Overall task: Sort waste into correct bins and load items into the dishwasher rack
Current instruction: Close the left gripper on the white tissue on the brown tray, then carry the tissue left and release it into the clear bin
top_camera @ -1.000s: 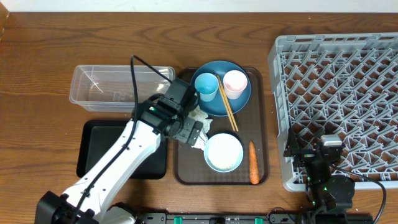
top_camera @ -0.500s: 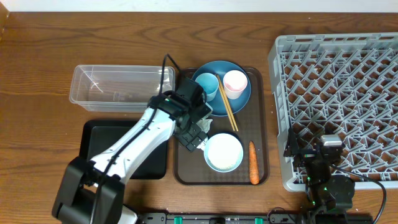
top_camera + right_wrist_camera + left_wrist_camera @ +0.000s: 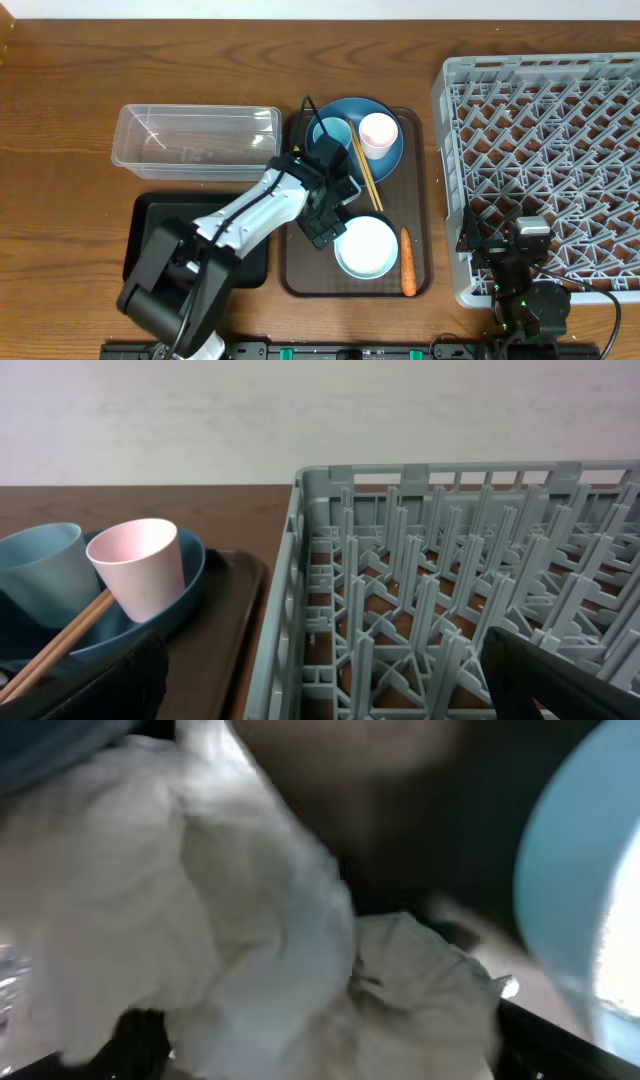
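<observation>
Crumpled whitish plastic wrapping fills the left wrist view, lying on the brown serving tray (image 3: 420, 200). My left gripper (image 3: 322, 220) hangs right over it, open, its dark fingers (image 3: 130, 1040) on either side of the plastic; from overhead the arm hides the wrapping. The light-blue bowl (image 3: 365, 247) sits just right of it. On the dark-blue plate (image 3: 390, 160) stand a light-blue cup (image 3: 331, 135) and a pink cup (image 3: 378, 132), with chopsticks (image 3: 365, 172) across it. My right gripper (image 3: 520, 248) rests open at the front left corner of the grey rack (image 3: 545, 140).
A clear plastic tub (image 3: 195, 142) stands left of the serving tray, and a black tray (image 3: 160, 235) lies in front of it, partly under my left arm. An orange carrot (image 3: 406, 262) lies right of the bowl.
My left arm has swung to the right across the serving tray. Its gripper now covers the wrapping and sits closer to the bowl. The right arm has not moved.
</observation>
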Robot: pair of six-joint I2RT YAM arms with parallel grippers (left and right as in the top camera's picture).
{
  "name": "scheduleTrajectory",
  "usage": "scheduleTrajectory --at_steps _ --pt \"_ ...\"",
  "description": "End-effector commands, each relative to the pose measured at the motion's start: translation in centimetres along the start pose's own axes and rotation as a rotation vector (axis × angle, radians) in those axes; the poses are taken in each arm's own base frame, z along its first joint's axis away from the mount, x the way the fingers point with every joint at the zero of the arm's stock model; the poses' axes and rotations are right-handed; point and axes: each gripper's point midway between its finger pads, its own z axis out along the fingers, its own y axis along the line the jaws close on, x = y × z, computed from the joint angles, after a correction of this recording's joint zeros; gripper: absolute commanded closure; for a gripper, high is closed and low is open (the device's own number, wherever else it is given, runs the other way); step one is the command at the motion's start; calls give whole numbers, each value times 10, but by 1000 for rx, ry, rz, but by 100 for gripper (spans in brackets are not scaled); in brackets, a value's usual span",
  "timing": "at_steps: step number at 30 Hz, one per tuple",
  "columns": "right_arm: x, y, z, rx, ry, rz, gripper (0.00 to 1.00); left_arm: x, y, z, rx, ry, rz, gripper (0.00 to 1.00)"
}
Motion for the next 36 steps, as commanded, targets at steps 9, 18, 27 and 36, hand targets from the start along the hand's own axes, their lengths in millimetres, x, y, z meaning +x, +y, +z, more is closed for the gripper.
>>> scheduleTrajectory --at_steps 9,18,27,36 --pt "2 0 0 1 5 -4 1 -2 -1 -3 7 0 18 89" --pt "2 0 0 1 5 -4 1 -18 0 -60 -51 -165 -25 94" --pt "2 0 0 1 5 -4 1 -16 21 -147 -225 -391 -168 94" --pt "2 0 0 1 5 -4 1 21 106 -195 -445 -524 -598 94"
